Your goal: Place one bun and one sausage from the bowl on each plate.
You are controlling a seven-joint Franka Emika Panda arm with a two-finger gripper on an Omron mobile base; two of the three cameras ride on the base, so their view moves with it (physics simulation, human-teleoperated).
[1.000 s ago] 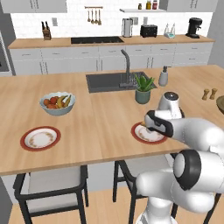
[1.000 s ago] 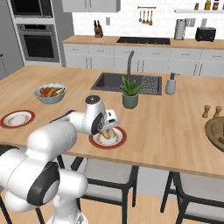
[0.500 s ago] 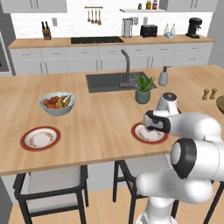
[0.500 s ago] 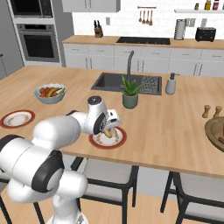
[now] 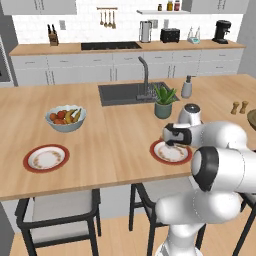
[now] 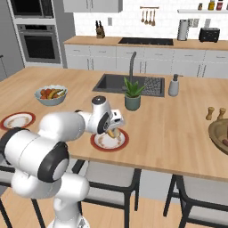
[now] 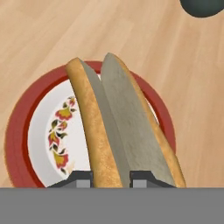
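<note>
From the left base view, the gripper [image 5: 172, 144] hangs over the near plate [image 5: 170, 152]; a second plate [image 5: 46, 158] lies far left. The right base view adds the wooden bowl [image 6: 219, 135] at the counter's right edge. The hand view shows the split bun [image 7: 118, 122] clamped tight between the fingers, above the plate.

We see a bun [image 7: 109, 135] with a golden-brown crust and a pale grey-beige cut inside, split lengthwise. Under it lies a plate [image 7: 39, 131] with a red rim and a white centre carrying a red, yellow and green flower pattern. The worktop [image 5: 120, 135] is light wood with a fine grain. A second red-rimmed plate [image 5: 46, 158] has a cream middle. The fruit bowl [image 5: 65, 118] is pale blue-white, holding red, orange and yellow fruit.
</note>
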